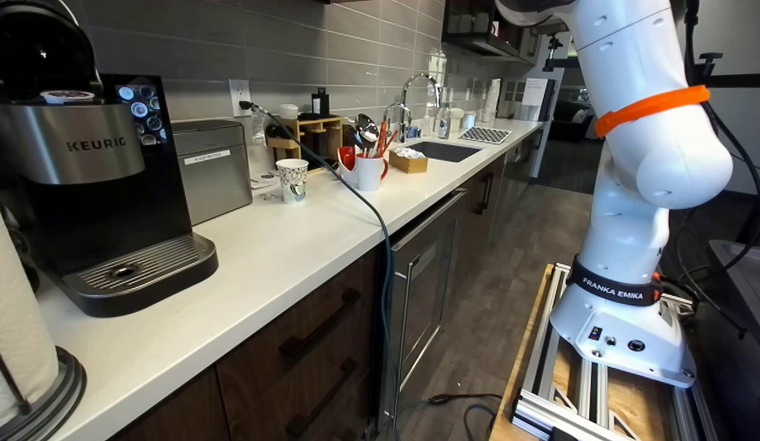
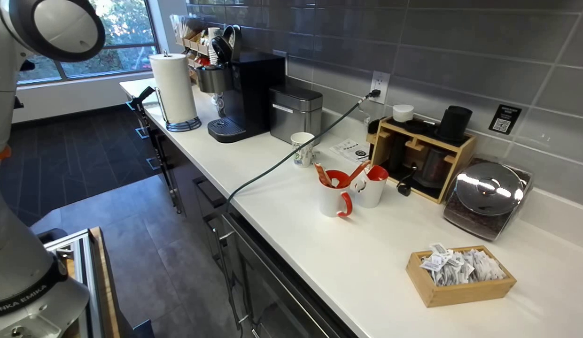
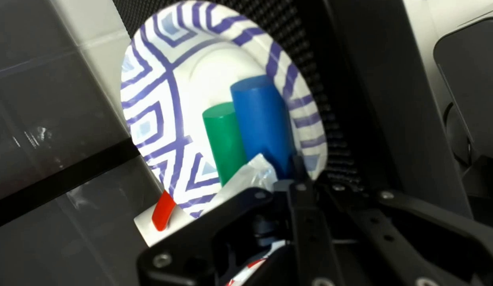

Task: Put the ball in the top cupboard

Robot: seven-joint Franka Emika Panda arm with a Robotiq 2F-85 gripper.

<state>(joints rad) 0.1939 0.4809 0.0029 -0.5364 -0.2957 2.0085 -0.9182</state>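
One blue cylinder (image 3: 262,123) has its lower end hidden behind closely set jaws.

Along the counter (image 2: 291,225) in an exterior view, the paper towel roll (image 2: 174,89) stands leftmost, coffee maker (image 2: 260,91) next, then the bin (image 2: 295,114), with the paper cup (image 2: 301,158) in front! Further right, two mugs (image 2: 332,202) sit side by side, the organizer (image 2: 415,144) behind and right, the packet tray (image 2: 470,292) nearest the camera. Over to the wrist view: two cylinders (image 3: 264,123) side by side on the plate (image 3: 182,91), gripper (image 3: 310,186) before them.
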